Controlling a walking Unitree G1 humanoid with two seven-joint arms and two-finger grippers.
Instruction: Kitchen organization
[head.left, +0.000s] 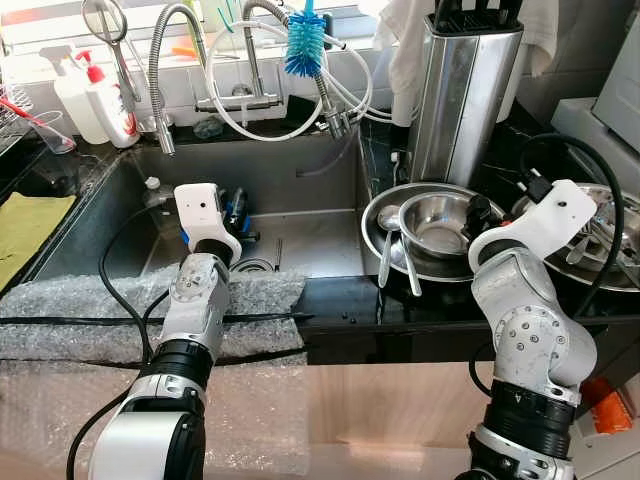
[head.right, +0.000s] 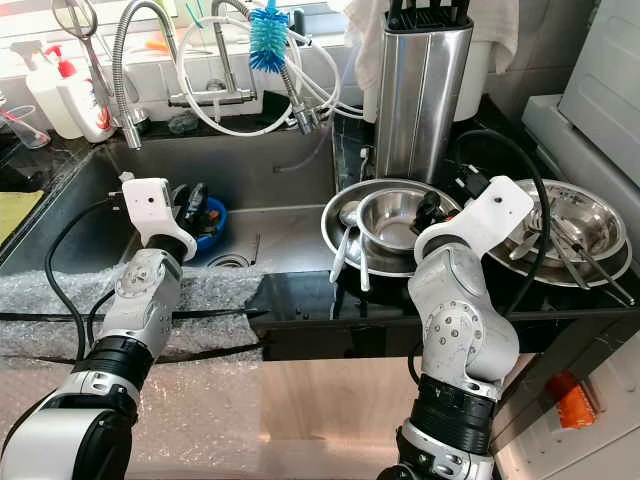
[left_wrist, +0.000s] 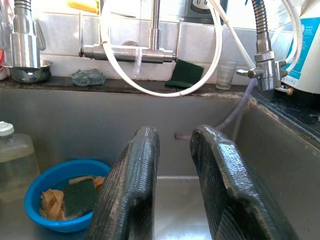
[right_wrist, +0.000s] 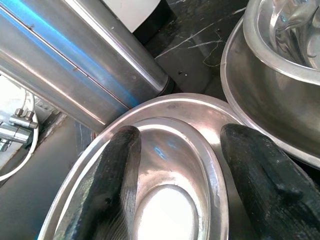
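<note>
steel bowl (head.left: 437, 224) nested in basin (head.left: 380, 243)

Sink basin (head.left: 300, 180): brushed steel, dull sheen, smooth walls.
Small bowl (head.left: 440, 222): polished steel, mirror-bright, nested in a wider shallow steel bowl (head.left: 375, 215) at the worktop's front edge.
Spoons (head.left: 386, 255): bright metal, lying across the wide bowl's rim.
Knife block (head.left: 462, 95): upright steel casing, satin finish with vertical reflections.
Worktop (head.left: 340, 300): black stone, glossy, faint pale veining.
Bubble wrap (head.left: 90, 315): clear plastic, dimpled, along the sink's front edge.
Blue bowl (left_wrist: 52, 180): smooth glossy plastic, holding a matt green scouring pad (left_wrist: 80, 197).
Bottle brush (head.left: 305, 45): blue plastic bristles.
Right gripper (right_wrist: 182, 165) fingers (right_wrist: 112, 185): black, finely ribbed, matt.
Yellow-green cloth (head.left: 25, 225): soft, matt weave.
</note>
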